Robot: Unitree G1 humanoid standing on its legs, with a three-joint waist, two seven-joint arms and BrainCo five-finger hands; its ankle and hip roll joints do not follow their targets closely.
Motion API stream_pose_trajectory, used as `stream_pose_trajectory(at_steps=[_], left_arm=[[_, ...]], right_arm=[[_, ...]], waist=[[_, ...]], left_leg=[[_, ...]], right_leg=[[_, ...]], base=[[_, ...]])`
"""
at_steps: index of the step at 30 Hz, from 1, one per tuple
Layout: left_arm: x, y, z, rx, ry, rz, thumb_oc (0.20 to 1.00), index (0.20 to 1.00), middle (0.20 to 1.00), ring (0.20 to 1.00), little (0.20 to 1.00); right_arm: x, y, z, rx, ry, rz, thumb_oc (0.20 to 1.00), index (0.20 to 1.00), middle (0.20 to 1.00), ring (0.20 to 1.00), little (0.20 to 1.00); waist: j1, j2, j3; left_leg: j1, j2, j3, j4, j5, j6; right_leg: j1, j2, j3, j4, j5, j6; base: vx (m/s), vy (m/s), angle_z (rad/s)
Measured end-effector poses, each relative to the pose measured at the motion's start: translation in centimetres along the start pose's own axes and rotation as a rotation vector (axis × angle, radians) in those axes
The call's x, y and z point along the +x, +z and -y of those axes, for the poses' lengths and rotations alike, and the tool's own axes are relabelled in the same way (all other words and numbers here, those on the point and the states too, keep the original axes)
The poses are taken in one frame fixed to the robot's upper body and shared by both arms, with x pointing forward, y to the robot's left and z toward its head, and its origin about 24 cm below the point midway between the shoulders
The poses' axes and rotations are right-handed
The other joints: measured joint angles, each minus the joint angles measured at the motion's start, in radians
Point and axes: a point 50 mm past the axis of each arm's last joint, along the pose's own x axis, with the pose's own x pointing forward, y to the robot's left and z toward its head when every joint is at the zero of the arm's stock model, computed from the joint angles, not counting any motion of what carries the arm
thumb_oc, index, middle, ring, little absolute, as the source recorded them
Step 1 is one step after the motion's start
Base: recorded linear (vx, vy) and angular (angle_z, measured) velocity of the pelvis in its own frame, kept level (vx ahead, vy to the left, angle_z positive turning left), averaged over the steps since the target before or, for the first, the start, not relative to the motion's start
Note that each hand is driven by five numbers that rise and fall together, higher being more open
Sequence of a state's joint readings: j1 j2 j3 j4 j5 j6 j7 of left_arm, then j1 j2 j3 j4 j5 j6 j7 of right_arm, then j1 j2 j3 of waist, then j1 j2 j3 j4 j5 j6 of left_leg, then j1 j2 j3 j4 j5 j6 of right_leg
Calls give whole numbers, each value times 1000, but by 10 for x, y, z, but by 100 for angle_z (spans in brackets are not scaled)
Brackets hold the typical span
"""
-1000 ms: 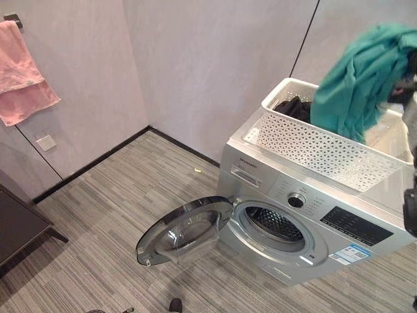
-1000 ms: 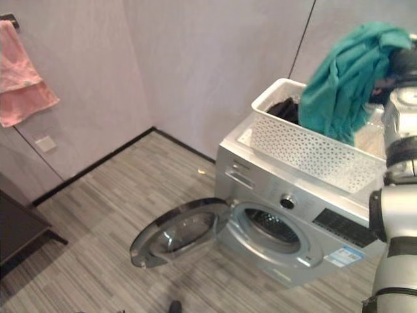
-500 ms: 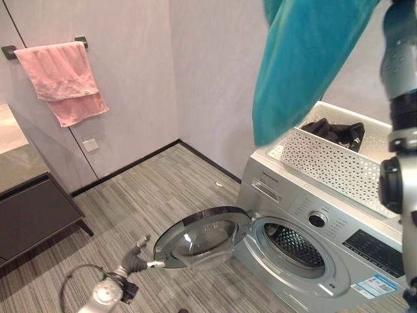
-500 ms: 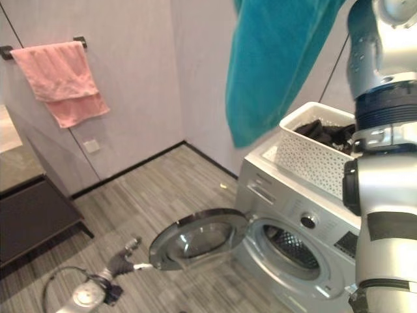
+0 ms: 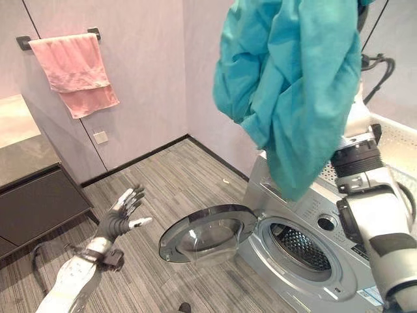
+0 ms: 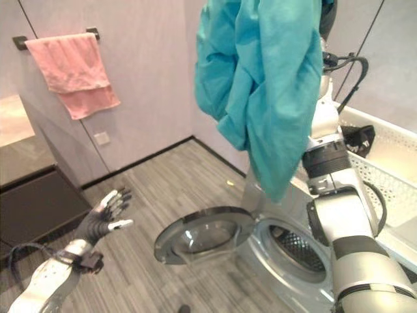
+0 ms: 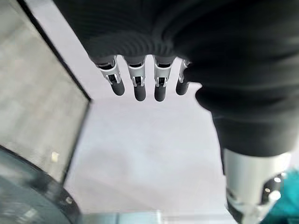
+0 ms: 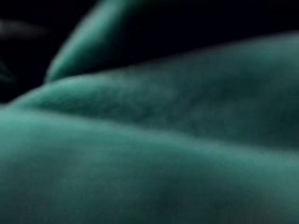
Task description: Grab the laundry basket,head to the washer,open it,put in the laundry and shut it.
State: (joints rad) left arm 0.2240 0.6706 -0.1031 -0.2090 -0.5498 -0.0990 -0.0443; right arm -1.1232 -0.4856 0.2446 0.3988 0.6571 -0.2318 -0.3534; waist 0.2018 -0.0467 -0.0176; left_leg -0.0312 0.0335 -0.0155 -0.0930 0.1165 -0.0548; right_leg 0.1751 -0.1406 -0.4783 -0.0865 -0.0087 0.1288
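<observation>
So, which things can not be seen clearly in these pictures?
- Right hand: hidden by the hanging teal cloth garment in both eye views; its grip is unreadable.
- White perforated plastic laundry basket: cut by the edge, partly behind the right arm.
- Silver washing machine drum: dark inside.

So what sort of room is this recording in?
Probably a home laundry or bathroom corner: a silver front-loading washing machine with its round glass door open, a white perforated laundry basket on top, and a pink towel on a wall bar.

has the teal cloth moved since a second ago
Yes. The teal cloth was draped at the white basket on the washer; now it hangs high above the open door.
</observation>
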Motion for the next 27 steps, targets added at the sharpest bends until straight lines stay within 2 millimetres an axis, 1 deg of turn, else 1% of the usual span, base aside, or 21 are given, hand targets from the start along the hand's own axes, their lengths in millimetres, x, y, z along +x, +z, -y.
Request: stream_pose_trajectory(at_steps=[2,3,5,6,7,10,13,15,16,17,18,19,20,22,24,26,27], left_arm=[[10,3,4,-45,22,50,1000,1000,1000,1000,1000],[16,4,6,-72,50,69,1000,1000,1000,1000,1000],[19,7,6,-56,56,82,1000,1000,1000,1000,1000],[21,10,5,-44,61,93,1000,1000,1000,1000,1000],[26,16,5,-21,71,119,1000,1000,1000,1000,1000],[33,24,5,-6,67,161,1000,1000,1000,1000,1000],[44,37,11,-15,56,227,1000,1000,1000,1000,1000],[54,45,23,-18,37,273,1000,1000,1000,1000,1000],[57,47,27,-22,24,284,1000,1000,1000,1000,1000],[58,49,31,-32,15,292,1000,1000,1000,1000,1000],[58,49,34,-44,10,297,1000,1000,1000,1000,1000],[57,52,36,-44,0,308,1000,1000,1000,1000,1000],[57,56,37,-45,-8,324,1000,1000,1000,1000,1000],[54,66,42,-58,-33,369,1000,1000,1000,1000,1000],[53,74,47,-92,-59,402,1000,1000,1000,1000,1000],[51,77,59,-141,-118,414,1000,1000,1000,1000,1000],[51,78,69,-151,-169,415,1000,1000,1000,1000,1000]], right_arm=[[-9,-2,-10,26,53,0,200,200,200,200,200],[-19,-3,-21,62,106,-3,200,200,200,200,200],[-26,-4,-32,69,182,-11,200,200,200,200,200],[-29,-3,-34,55,210,-8,200,200,200,200,200],[-31,-2,-36,0,253,-4,200,200,200,200,200],[-32,-2,-38,-82,280,19,200,200,200,200,200],[-39,-9,-44,-90,289,9,200,200,200,200,200],[-57,-22,-51,2,279,-41,200,200,200,200,200],[-70,-25,-54,78,276,-63,200,200,200,200,200],[-86,-28,-56,146,280,-87,200,200,200,200,200],[-101,-31,-57,172,290,-110,200,200,200,200,200],[-111,-36,-54,180,294,-139,200,200,200,200,200],[-117,-41,-53,179,290,-166,200,200,200,200,200],[-123,-49,-50,146,289,-208,200,200,200,200,200],[-123,-50,-50,105,294,-201,200,200,200,200,200],[-124,-52,-52,43,305,-192,200,200,200,200,200],[-125,-53,-54,13,316,-193,200,200,200,200,200]], waist=[[-13,1,3],[-17,0,4],[-31,0,8],[-31,0,10],[-29,3,13],[-35,6,17],[-40,6,18],[-48,7,18],[-50,6,19],[-51,8,21],[-52,13,25],[-52,17,28],[-53,19,30],[-54,22,33],[-54,22,34],[-53,24,34],[-53,24,35]], left_leg=[[1,0,2,0,0,0],[2,0,4,0,0,0],[5,2,10,0,0,0],[8,3,14,0,-1,0],[12,3,21,0,-1,1],[16,5,26,0,-3,3],[16,6,26,0,-3,3],[17,7,28,0,-3,3],[18,7,30,0,-3,3],[17,6,32,0,-4,4],[18,5,37,0,-5,6],[20,4,42,0,-6,7],[23,4,47,0,-6,8],[29,5,57,0,-9,7],[31,7,59,0,-12,5],[30,6,59,0,-13,6],[30,4,59,0,-13,7]], right_leg=[[0,-1,1,0,0,0],[0,-1,3,0,0,0],[0,-1,7,0,0,-1],[0,-1,11,0,0,-1],[1,-1,19,0,0,-1],[1,-1,25,0,1,-2],[2,0,26,0,1,-3],[1,-1,28,0,2,-3],[1,-2,30,0,2,-3],[-1,-2,32,0,2,-3],[-2,-5,35,0,3,-3],[-2,-6,39,0,4,-2],[-2,-6,45,0,5,-2],[-2,-6,55,0,5,-2],[-1,-6,57,0,5,-2],[-1,-11,57,0,5,-2],[-1,-11,57,0,5,-2]], base=[[-3,-1,-2],[-7,2,-4],[-8,6,-8],[-7,6,-14],[-8,7,-14],[-5,1,-7],[0,0,0],[0,0,0],[-9,7,-4],[-7,6,-7],[-7,8,-10],[-9,11,-13],[-6,12,-16],[2,12,-14],[3,9,-3],[0,0,0],[0,0,0]])
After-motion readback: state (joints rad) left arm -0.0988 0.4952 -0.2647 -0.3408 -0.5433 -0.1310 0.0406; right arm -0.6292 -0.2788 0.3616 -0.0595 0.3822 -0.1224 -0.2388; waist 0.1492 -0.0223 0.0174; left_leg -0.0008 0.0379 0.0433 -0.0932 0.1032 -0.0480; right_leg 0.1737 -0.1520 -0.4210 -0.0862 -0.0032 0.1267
